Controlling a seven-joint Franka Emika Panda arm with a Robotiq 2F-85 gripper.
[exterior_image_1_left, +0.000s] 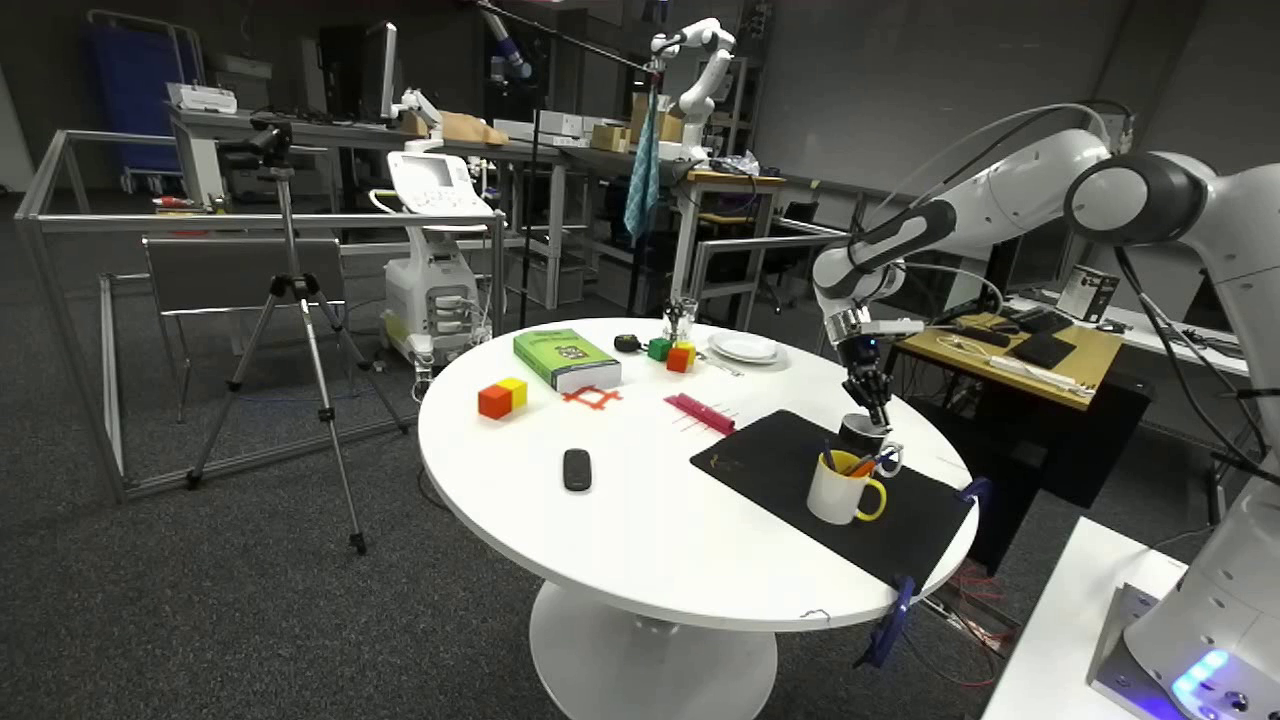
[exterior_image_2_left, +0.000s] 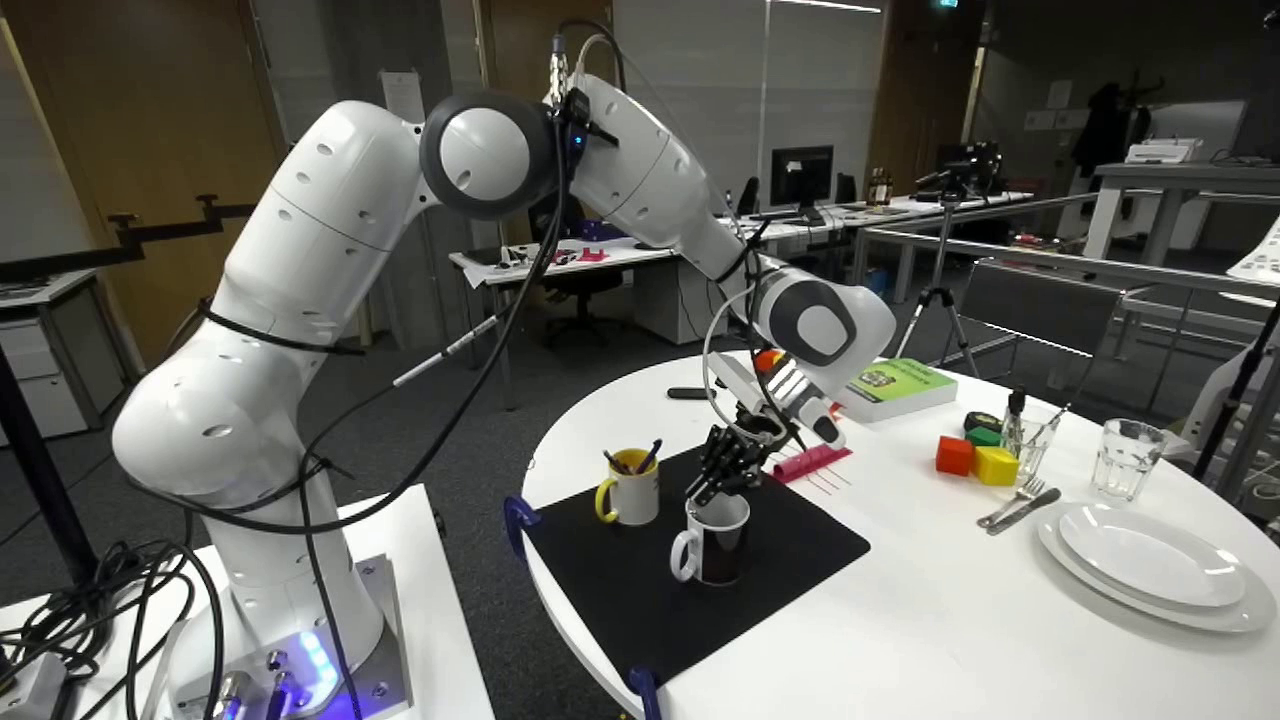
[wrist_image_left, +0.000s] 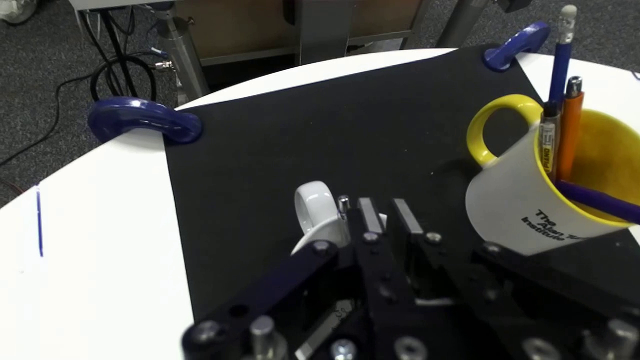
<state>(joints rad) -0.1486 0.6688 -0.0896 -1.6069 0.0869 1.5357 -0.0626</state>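
Observation:
My gripper (wrist_image_left: 382, 200) points down over the white-handled mug (exterior_image_2_left: 718, 545), its fingertips beside the mug's rim in both exterior views. Its jaws stand slightly apart, with a narrow gap and nothing visible held between them. That mug is white with a dark side and stands upright on the black mat (exterior_image_2_left: 600, 560). In the wrist view, the fingers cover most of the mug's opening; a small silver tip (wrist_image_left: 343, 203) shows beside the left finger, its lower part hidden. A white mug with yellow handle (wrist_image_left: 530, 210) stands nearby, holding several pens.
Blue clamps (wrist_image_left: 145, 119) grip the mat at the round table's edge (exterior_image_1_left: 560, 560). Elsewhere on the table are a pink rolled piece (exterior_image_1_left: 705, 412), a green book (exterior_image_1_left: 567, 358), coloured cubes (exterior_image_1_left: 495, 402), a black remote (exterior_image_1_left: 577, 470), plates (exterior_image_2_left: 1150, 555) and a glass (exterior_image_2_left: 1125, 460).

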